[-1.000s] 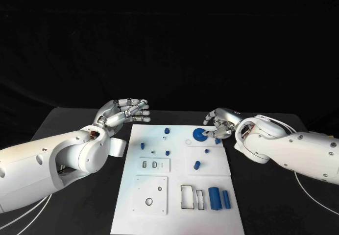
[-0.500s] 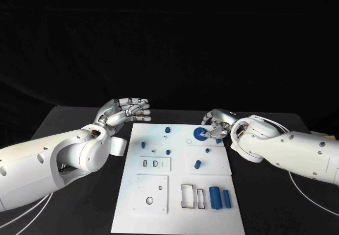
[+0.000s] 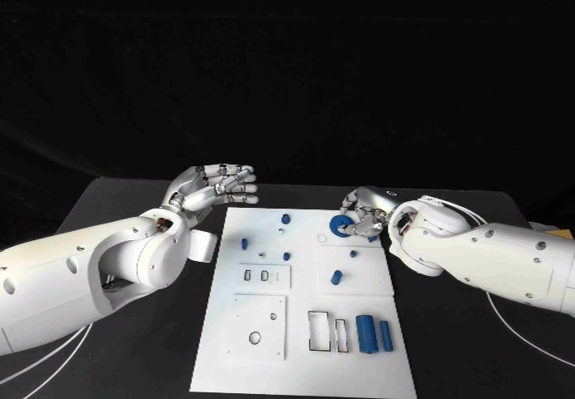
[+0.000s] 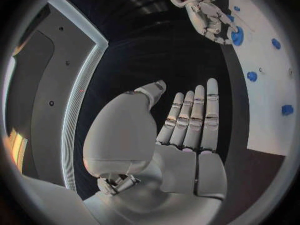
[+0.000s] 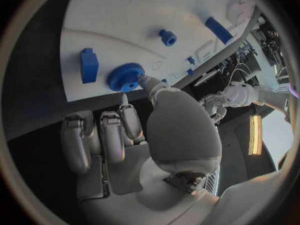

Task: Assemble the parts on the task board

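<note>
The white task board point(image 3: 300, 366) lies in the middle of the black table. A blue gear point(image 3: 341, 226) sits flat near its far right corner. My right hand point(image 3: 364, 214) is at the gear; in the right wrist view its thumb tip point(image 5: 147, 81) touches the blue gear point(image 5: 124, 78) while the other fingers point(image 5: 100, 135) are curled in beside the board's edge with nothing in them. My left hand point(image 3: 217, 188) hovers off the board's far left corner, fingers point(image 4: 190, 115) straight and apart, holding nothing.
Small blue pegs point(image 3: 285, 220) point(image 3: 243, 245) point(image 3: 336, 278) stand on the board's far half. Two blue cylinders point(image 3: 373, 335) lie at the near right beside rectangular slots point(image 3: 317, 332). A blue block point(image 5: 89, 65) sits close to the gear. Black table point(image 3: 479, 366) flanks the board.
My right forearm has swung in closer to the board's right edge, with the hand staying at the gear. The left hand has hardly moved.
</note>
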Robot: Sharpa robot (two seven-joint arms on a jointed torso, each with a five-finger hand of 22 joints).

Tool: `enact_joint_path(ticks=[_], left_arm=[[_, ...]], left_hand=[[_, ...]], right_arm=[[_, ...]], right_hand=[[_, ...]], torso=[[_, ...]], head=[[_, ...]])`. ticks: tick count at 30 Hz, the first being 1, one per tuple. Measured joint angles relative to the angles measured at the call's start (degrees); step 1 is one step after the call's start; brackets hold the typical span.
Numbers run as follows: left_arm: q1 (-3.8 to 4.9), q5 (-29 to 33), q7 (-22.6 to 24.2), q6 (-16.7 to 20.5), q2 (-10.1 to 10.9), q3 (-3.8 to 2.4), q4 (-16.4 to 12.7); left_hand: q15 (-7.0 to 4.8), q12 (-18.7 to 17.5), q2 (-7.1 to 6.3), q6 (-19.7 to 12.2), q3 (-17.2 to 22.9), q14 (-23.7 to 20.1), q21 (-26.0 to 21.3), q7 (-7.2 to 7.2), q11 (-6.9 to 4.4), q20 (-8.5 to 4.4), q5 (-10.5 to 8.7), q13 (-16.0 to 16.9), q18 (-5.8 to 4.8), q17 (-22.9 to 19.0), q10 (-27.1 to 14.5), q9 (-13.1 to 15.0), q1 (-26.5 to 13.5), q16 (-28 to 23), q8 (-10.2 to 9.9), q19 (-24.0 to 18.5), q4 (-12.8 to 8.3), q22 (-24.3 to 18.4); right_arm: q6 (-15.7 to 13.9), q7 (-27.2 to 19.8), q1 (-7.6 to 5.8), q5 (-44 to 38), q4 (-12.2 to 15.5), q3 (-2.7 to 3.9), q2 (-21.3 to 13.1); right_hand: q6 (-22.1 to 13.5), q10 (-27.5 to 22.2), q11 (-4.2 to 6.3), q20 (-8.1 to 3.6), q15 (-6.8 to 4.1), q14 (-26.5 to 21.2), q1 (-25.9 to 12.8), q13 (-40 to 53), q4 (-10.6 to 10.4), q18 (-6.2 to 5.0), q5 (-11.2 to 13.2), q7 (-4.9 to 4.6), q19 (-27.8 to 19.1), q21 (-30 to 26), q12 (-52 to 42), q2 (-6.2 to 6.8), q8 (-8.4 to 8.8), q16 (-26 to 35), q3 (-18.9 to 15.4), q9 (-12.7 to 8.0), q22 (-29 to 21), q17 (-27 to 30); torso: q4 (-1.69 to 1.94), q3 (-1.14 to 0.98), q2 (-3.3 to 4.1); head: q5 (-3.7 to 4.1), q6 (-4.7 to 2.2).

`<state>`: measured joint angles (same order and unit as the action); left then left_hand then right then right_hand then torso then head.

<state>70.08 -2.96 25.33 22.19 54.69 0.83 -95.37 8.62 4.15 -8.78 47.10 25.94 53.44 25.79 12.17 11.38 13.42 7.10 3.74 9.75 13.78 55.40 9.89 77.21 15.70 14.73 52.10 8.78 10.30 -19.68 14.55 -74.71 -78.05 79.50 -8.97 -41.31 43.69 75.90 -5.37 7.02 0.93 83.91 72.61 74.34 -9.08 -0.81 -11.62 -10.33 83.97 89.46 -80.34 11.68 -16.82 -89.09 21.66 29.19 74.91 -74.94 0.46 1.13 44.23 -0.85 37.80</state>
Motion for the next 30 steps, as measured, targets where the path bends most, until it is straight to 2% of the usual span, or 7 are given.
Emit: enact_joint_path(ticks=[3, 10, 20, 25, 27, 28, 30], left_arm=[[0.0, 0.0, 0.0, 0.0, 0.0, 0.0, 0.0], [0.01, 0.0, 0.0, 0.0, 0.0, 0.0, 0.0], [0.01, 0.0, -0.1, 0.0, 0.0, 0.0, 0.0], [0.01, 0.0, -0.1, 0.0, 0.0, 0.0, 0.1], [0.01, 0.0, -0.1, 0.0, 0.1, 0.0, 0.1], [0.01, 0.0, -0.2, 0.0, 0.1, 0.0, 0.1], [0.01, 0.0, -0.2, 0.0, 0.1, 0.0, 0.2]], left_hand=[[0.0, 0.0, 0.0, 0.0, 0.0, 0.0, 0.0, 0.0, 0.0, 0.0, 0.0, 0.0, 0.0, 0.0, 0.0, 0.0, 0.0, 0.0, 0.0, 0.0, 0.0, 0.0], [0.0, 0.0, 0.0, 0.0, 0.0, 0.0, 0.0, 0.0, 0.0, 0.0, 0.0, 0.0, -0.01, 0.0, 0.0, 0.0, 0.0, 0.0, 0.0, 0.0, 0.0, 0.0], [0.0, 0.0, 0.0, 0.0, 0.0, 0.0, 0.0, 0.0, 0.0, 0.0, 0.0, 0.0, 0.0, 0.0, 0.0, 0.0, 0.0, 0.0, 0.0, 0.0, 0.0, 0.0], [0.0, 0.0, 0.0, -0.2, 0.2, 0.0, 0.0, -0.21, 0.0, 0.0, 0.0, 0.0, 0.0, 0.1, 0.0, 0.0, 0.0, 0.0, 0.0, 0.0, -0.2, 0.0], [0.0, 0.0, 0.0, -0.2, 0.2, 0.0, 0.0, -0.21, 0.0, 0.0, 0.0, 0.0, 0.0, 0.1, 0.0, 0.0, 0.0, 0.0, 0.0, 0.0, -0.2, 0.0], [0.0, 0.0, 0.0, -0.2, 0.2, 0.0, 0.0, -0.21, 0.0, 0.0, 0.0, 0.0, 0.0, 0.1, 0.0, 0.0, 0.0, 0.0, 0.0, 0.0, -0.2, 0.0], [0.0, 0.0, 0.0, -0.2, 0.2, 0.0, 0.0, -0.21, 0.0, 0.0, 0.0, 0.0, -0.01, 0.1, 0.0, 0.0, 0.0, 0.0, 0.0, 0.0, -0.2, 0.0]], right_arm=[[0.2, 0.0, 0.09, -0.1, -0.1, -0.03, 0.1], [0.6, 0.0, 0.13, -0.6, -0.2, 0.03, 0.2], [1.0, 0.0, 0.19, -1.5, -0.2, 0.14, 0.1], [0.8, -0.1, 0.27, -2.1, -0.1, 0.14, 0.0], [0.6, -0.2, 0.33, -2.5, 0.0, 0.13, 0.0], [0.4, -0.2, 0.36, -2.7, 0.1, 0.12, 0.0], [-0.1, -0.2, 0.37, -3.2, 0.2, 0.11, 0.0]], right_hand=[[0.0, 0.0, 0.0, 0.08, 0.0, 0.0, 0.0, 0.1, 0.2, 0.0, 0.0, 0.0, -0.1, 0.2, 0.0, 0.0, 0.0, 0.0, 0.2, 0.0, 0.0, 0.0], [0.7, 0.0, 0.0, 0.08, 0.0, 0.0, 1.2, 0.5, 1.0, 0.0, -0.7, 0.01, -0.1, 0.2, -0.2, -0.95, 0.0, 0.0, 1.0, 0.0, 0.0, 0.0], [1.0, 0.0, 0.0, 0.08, 0.0, 0.0, 1.4, 0.5, 1.3, 0.0, -1.2, -0.04, -0.1, 0.2, -0.2, -0.67, 0.0, 0.0, 1.3, 0.1, 0.0, 0.0], [1.8, 0.3, -0.26, 0.07, 0.0, 0.0, 2.7, 0.6, 2.3, 0.0, -4.1, -0.05, -0.1, 0.2, -0.5, -0.77, 0.02, -0.2, 3.2, -0.3, 0.0, 0.0], [2.2, 0.5, -0.04, 0.07, 0.0, 0.0, 3.5, 0.6, 2.9, -0.01, -4.8, 0.07, -0.1, 0.2, -0.6, -0.82, 0.27, -0.2, 4.2, -0.4, 0.0, 0.0], [2.6, 0.9, 0.0, 0.07, 0.0, 0.0, 4.0, 0.6, 3.4, -0.01, -4.7, 0.06, -0.1, 0.2, -1.0, -1.0, 0.27, -0.2, 4.9, -0.5, 0.0, 0.0], [3.4, 1.6, 0.08, 0.07, 0.0, 0.0, 4.4, 0.6, 4.1, -0.01, -2.1, 0.11, -0.1, 0.2, -1.4, -1.38, 0.17, -0.2, 6.1, -0.5, 0.0, 0.0]], torso=[[-0.01, 0.01, 0.0], [-0.01, 0.0, 0.01], [-0.02, 0.01, 0.01], [-0.01, 0.02, 0.01], [-0.01, 0.02, 0.01], [-0.01, 0.02, 0.01], [-0.01, 0.02, 0.01]], head=[[-0.02, 0.03], [-0.07, 0.09], [-0.16, 0.32], [-0.24, 0.33], [-0.27, 0.33], [-0.28, 0.32], [-0.29, 0.27]])
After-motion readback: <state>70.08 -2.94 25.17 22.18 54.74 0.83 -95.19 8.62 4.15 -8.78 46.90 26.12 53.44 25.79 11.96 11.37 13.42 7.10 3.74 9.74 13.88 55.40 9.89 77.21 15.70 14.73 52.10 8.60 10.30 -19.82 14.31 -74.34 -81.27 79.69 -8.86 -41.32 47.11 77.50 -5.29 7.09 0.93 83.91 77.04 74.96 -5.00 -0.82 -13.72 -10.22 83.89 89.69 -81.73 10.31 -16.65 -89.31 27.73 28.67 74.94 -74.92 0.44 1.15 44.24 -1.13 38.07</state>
